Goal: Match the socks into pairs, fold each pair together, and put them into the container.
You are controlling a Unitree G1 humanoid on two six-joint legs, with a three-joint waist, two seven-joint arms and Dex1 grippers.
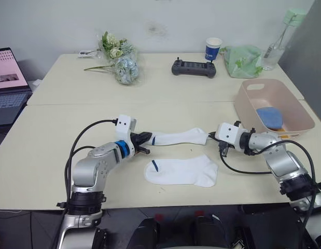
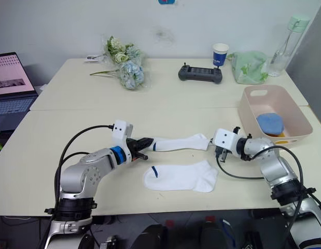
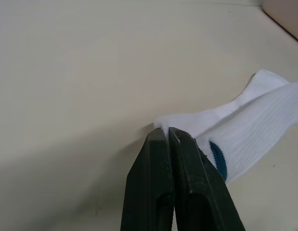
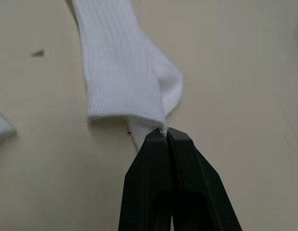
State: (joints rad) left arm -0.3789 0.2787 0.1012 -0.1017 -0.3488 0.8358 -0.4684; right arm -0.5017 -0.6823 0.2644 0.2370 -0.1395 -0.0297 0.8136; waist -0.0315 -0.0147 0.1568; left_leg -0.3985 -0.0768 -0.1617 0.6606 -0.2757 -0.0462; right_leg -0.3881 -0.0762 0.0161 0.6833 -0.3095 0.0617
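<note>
Nearest the robot, a white sock (image 1: 181,172) is laid flat on the cream table (image 1: 56,150), its toe marked by a small dark blue dash and pointing toward 9 o'clock. Just beyond it, a second white sock (image 1: 178,137) with a matching blue toe mark is stretched out between the two grippers. Its toe end is pinched by the left gripper (image 3: 166,134), whose jaws are pressed together on the fabric. Its cuff end is clamped by the right gripper (image 4: 164,132), jaws likewise closed on the knit. At about 2 o'clock, the pale pink tub (image 1: 295,106) is set near the table's right edge; a folded light blue pair (image 1: 269,118) is seen inside it, with a sliver of mustard-yellow (image 1: 284,136) beside that. Farther back, a blue-and-white paper cup (image 1: 213,48), a black controller (image 1: 194,68) and a bouquet (image 1: 120,59) are ranged along the far side.
</note>
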